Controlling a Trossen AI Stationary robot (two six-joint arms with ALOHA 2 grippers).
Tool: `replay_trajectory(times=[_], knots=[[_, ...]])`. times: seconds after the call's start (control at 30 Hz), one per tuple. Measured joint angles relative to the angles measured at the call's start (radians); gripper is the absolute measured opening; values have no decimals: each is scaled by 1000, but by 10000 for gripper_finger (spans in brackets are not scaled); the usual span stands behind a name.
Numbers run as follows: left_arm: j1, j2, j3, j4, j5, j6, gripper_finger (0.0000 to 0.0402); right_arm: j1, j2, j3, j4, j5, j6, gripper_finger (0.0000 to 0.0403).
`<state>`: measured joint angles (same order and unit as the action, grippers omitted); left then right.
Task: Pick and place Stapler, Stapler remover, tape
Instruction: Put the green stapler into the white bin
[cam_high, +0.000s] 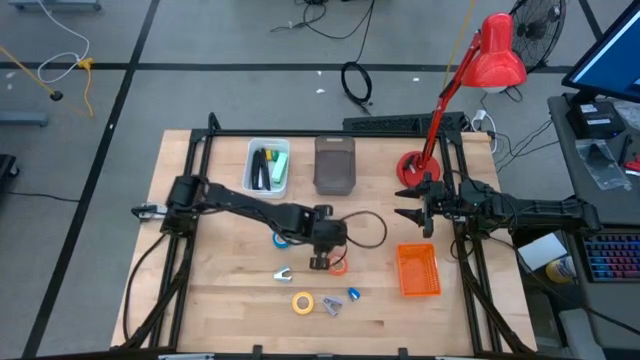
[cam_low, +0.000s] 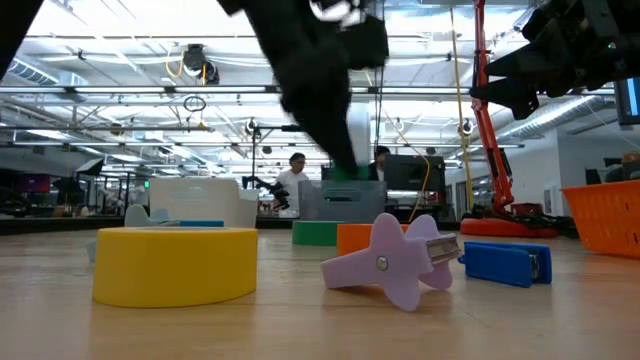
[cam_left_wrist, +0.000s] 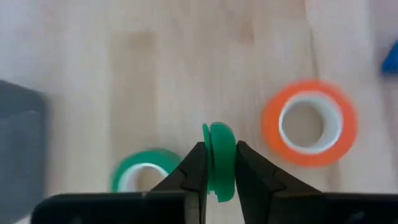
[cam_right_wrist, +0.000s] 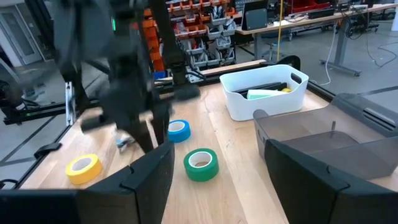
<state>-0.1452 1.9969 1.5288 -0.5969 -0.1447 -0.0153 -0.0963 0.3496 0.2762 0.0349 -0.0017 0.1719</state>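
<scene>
we've got the left gripper (cam_left_wrist: 219, 171) mid-table, its dark fingers pinching a small green disc-shaped piece (cam_left_wrist: 219, 160) on edge — the green tape ring (cam_left_wrist: 144, 173) and orange tape ring (cam_left_wrist: 309, 122) lie flat on the wood nearby. right gripper (cam_high: 411, 203) waits spread by the orange mesh basket (cam_high: 418, 270).

The left arm (cam_high: 250, 205) hides most of the blue tape roll (cam_high: 280, 239); the orange basket (cam_low: 605, 215) is cut off in the low view.

Left claw (cam_left_wrist: 219, 168) clamped shut mid-table; right claw (cam_right_wrist: 214, 180) spread, waiting.
</scene>
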Motion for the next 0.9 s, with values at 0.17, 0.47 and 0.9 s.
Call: replay_trajectory(times=[0.17, 0.47, 0.9], knots=[[4, -146, 1, -7, -157, -86, 54, 0, 0, 0, 0, 0, 0, 242], [113, -371, 1, -229, -550, -167, 54, 0, 0, 0, -1, 0, 0, 242], [507, -409, 1, -401, -454, -166, 54, 0, 0, 0, -1, 0, 0, 242]])
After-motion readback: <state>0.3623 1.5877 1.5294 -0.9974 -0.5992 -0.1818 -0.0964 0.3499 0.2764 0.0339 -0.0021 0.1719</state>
